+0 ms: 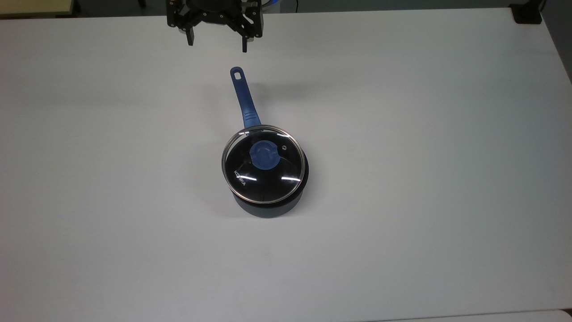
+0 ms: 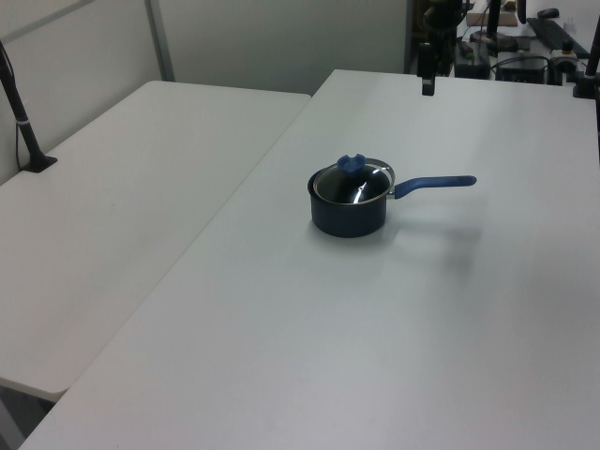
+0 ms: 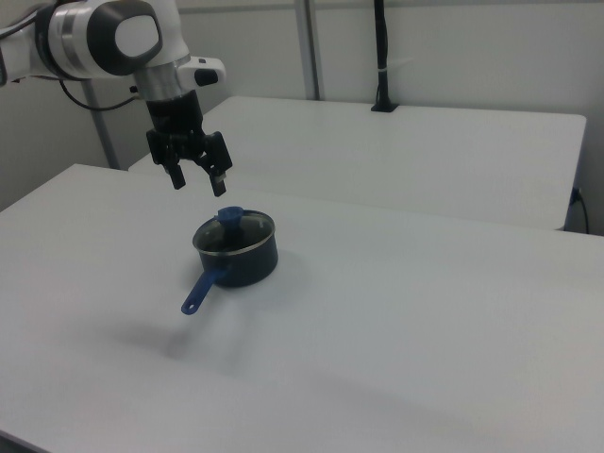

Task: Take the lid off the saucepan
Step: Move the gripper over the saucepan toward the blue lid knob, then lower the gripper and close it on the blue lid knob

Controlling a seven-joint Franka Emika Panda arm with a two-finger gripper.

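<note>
A clear glass lid [image 1: 264, 164] with a steel rim, a blue centre knob [image 1: 264, 155] and white "KONKA" lettering sits closed on a small dark navy saucepan [image 1: 270, 205] near the middle of a white counter [image 1: 424, 179]. The pan's long blue handle [image 1: 243, 98], with an eyelet at its tip, points toward the top view's upper edge. Beyond the handle's tip and raised above the counter, the Franka arm's black gripper [image 1: 217, 41] hangs with its two fingers [image 1: 190, 37] spread wide apart and nothing between them, well clear of pan and lid. In the right view the white arm [image 3: 113, 38] reaches in from the right view's upper left, gripper [image 3: 200, 179] pointing down. A second white table [image 2: 122, 187] stands beside the counter.
</note>
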